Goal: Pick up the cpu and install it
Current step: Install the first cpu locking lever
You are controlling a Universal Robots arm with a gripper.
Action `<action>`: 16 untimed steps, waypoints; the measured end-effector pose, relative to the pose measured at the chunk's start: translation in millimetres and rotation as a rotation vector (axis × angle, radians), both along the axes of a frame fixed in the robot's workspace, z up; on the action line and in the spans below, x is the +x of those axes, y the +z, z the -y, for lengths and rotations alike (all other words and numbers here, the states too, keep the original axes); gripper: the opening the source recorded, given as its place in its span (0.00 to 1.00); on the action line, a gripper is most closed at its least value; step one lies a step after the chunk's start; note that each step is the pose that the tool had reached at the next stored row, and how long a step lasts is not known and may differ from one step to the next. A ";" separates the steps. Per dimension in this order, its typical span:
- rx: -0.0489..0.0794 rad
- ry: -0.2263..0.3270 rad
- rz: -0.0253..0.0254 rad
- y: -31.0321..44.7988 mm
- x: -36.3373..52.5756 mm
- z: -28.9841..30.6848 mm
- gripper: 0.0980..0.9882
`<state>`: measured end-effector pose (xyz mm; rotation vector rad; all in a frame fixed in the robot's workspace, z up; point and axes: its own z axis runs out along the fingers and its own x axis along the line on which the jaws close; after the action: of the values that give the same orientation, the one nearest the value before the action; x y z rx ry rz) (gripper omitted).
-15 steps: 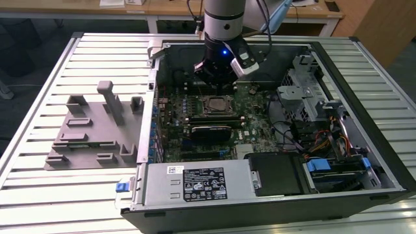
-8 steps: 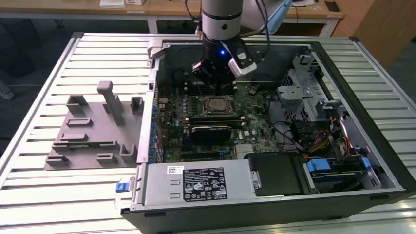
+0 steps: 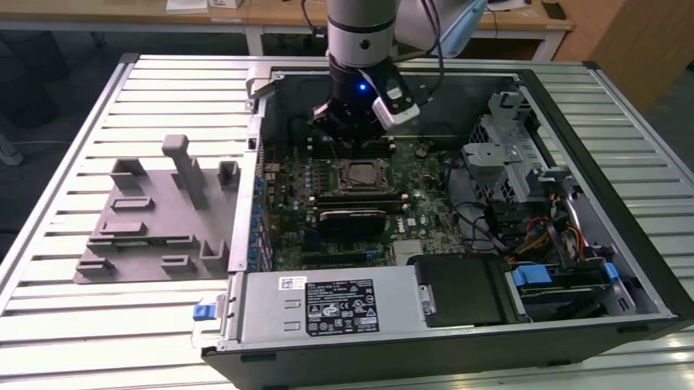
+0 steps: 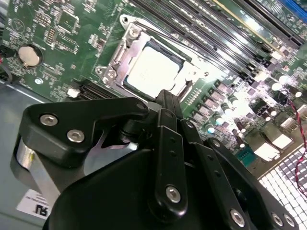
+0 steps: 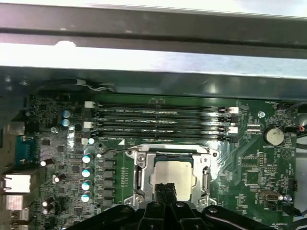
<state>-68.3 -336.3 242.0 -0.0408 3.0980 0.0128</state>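
Observation:
The cpu (image 4: 152, 72), a flat silvery square, lies in the metal-framed socket (image 4: 125, 40) on the green motherboard. In the first wrist view the cpu (image 5: 175, 174) sits just beyond my fingertips, and in the exterior view the cpu (image 3: 357, 175) is at the middle of the board. My gripper (image 3: 350, 134) hangs over the memory slots just behind the socket in the exterior view. Its black fingers (image 4: 166, 103) are pressed together, and the gripper (image 5: 165, 192) is shut with nothing between them. It hovers above the cpu's near edge, apart from it.
The open computer case (image 3: 607, 203) surrounds the board with metal walls. Memory slots (image 5: 158, 120) run beside the socket. A power supply (image 3: 325, 305) and drive bays (image 3: 553, 284) fill the case's near side. A grey plastic tray (image 3: 162, 219) lies on the slatted table at the exterior view's left.

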 end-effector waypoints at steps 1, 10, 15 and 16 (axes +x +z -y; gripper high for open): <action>0.000 0.000 0.0000 0.0 -1.8 0.0 0.01; 0.000 0.000 0.0001 0.0 -19.2 0.0 0.01; 0.000 0.000 0.0000 0.0 -29.7 0.0 0.01; 0.001 0.000 0.0000 0.0 -31.9 0.0 0.01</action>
<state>-100.1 -336.3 242.0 -0.0408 3.0980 0.0137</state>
